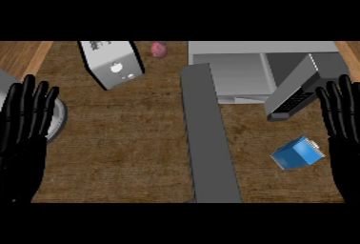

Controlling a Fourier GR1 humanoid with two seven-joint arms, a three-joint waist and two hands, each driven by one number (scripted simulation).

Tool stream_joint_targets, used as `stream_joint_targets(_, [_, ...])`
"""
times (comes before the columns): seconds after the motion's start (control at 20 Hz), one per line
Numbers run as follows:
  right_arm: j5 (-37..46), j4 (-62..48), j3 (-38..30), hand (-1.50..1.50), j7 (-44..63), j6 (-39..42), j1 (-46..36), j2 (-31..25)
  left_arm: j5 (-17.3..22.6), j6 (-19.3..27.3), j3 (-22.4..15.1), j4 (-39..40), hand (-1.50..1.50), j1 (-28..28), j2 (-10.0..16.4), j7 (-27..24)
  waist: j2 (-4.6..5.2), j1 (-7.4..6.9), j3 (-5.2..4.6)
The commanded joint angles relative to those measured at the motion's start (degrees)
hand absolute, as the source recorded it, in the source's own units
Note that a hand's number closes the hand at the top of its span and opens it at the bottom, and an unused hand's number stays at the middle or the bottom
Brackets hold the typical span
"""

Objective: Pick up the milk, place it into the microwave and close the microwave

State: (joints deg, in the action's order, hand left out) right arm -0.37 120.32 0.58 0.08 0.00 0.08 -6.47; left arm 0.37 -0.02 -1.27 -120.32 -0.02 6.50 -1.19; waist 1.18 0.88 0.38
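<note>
Going right: blue box-shaped milk carton (298, 153) lies just inboard of my black right hand (342, 114), fingers straight, holding nothing; its long axis looks diagonal, I think.

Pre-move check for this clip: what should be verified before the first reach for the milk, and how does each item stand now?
1. Milk carton in view on the counter, nothing lying on it: ok.
2. Microwave door open, swung out toward me on the microwave's left side: ok.
3. Right hand open and holding nothing, at the right edge above the carton: ok.
4. Left hand open and holding nothing, at the left edge: ok.
5. Space inside the microwave free for the carton: cannot tell.
6. Carton already in a hand: not ok; it lies apart from both hands.
</note>
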Motion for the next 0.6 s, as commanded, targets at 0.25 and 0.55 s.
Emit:
stream_joint_targets(0.25, [-22.85,1.66,-13.73,-1.5,-4.51,22.11,7.18,-14.13,0.76,-0.05,2.67,-2.0,-1.5,2.23,1.37,4.68,-1.43,-0.1,-0.25])
stream_joint_targets(0.55, [-37.65,-1.56,-19.8,-1.5,-1.71,30.05,9.49,-17.81,15.21,-4.69,4.18,-5.59,-1.5,10.46,-1.24,6.55,-1.35,-0.86,-0.36])
